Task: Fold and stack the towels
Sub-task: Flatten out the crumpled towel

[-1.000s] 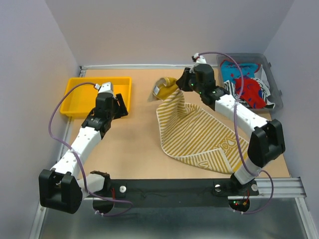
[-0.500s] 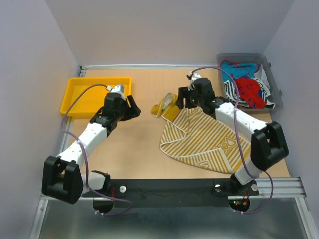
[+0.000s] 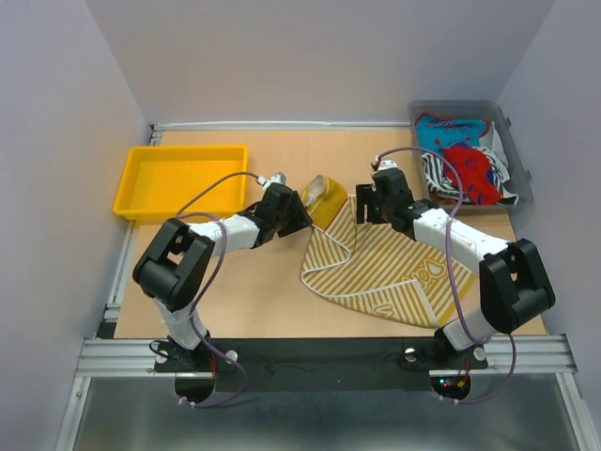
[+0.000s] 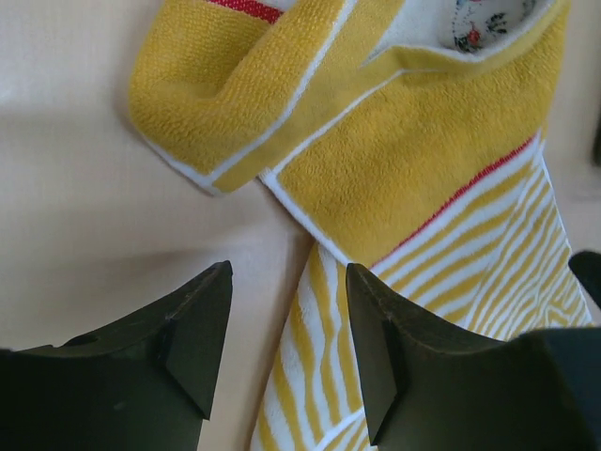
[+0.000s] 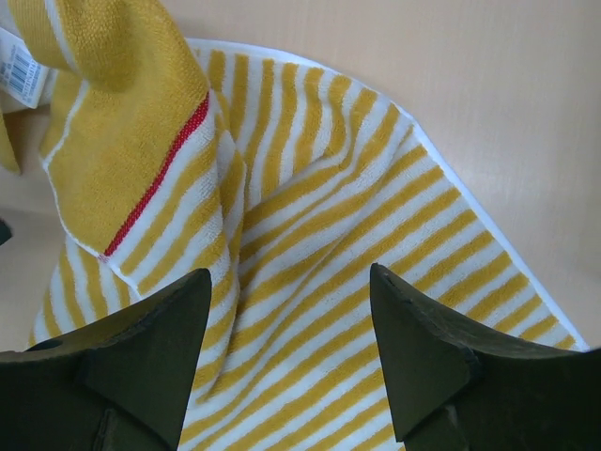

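Plain pale lavender walls [image 3: 310, 56] rise beyond the jaws and close in on either side of them, boxing in a tan wooden bench [image 3: 244, 282]. Soft, even light falls across it, and an aluminium rail [image 3: 526, 352] runs along its edge behind the jaws.

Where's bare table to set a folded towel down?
Bare wood lies along the far edge between the yellow tray and the bin, and near, between the left arm and the striped towel. The middle is crowded: left pincer and right pincer flank the towel's bunched corner.
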You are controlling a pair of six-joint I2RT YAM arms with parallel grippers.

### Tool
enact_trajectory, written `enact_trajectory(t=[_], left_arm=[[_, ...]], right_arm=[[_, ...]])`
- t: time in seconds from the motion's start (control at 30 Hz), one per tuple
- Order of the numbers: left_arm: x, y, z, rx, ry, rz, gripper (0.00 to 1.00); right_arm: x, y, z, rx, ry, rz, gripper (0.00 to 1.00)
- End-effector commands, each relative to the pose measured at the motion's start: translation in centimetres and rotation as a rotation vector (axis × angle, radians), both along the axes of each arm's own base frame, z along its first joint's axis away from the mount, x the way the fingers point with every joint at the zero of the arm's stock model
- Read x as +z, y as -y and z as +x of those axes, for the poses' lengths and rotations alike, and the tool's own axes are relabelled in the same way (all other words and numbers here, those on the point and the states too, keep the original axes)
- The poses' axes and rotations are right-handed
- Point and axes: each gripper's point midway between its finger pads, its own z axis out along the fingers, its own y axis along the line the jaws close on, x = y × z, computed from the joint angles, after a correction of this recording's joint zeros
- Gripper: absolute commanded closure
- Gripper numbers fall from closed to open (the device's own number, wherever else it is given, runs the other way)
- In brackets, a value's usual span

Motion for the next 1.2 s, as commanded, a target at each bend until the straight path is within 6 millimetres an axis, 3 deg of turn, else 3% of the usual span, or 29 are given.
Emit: enact_trajectory(t=[0.0, 0.23, 0.37, 0.53, 0.73, 0.9, 1.17], left_arm=[[2.3, 1.9, 3.3, 0.096, 0.098, -0.051, 0.39], [0.1, 1.9, 5.0, 0.182, 0.074, 0.003, 0.39], [-1.1, 2.4, 4.8, 0.217, 0.039, 0.008, 0.38], [-2.4, 1.3, 3.9, 0.301, -0.013, 0.013, 0.34], [-1.5, 2.1, 1.8, 0.356, -0.033, -0.078, 0.28], [-1.7, 3.4, 0.5, 0.387, -0.059, -0.189, 0.29], [-2.1, 4.3, 1.2, 0.475, -0.066, -0.311, 0.33]], right_arm=[[1.6, -0.2, 0.0, -0.006, 0.041, 0.045, 0.27], [1.7, -0.8, -0.6, 0.023, 0.035, 0.083, 0.27], [1.9, -1.1, -1.1, 0.037, 0.038, 0.102, 0.26], [2.0, -1.4, -1.5, 0.051, 0.040, 0.131, 0.26], [2.2, -1.3, -1.7, 0.051, 0.050, 0.134, 0.26], [2.2, -1.4, -1.8, 0.055, 0.052, 0.141, 0.26], [2.4, -1.3, -1.9, 0.055, 0.065, 0.147, 0.26]])
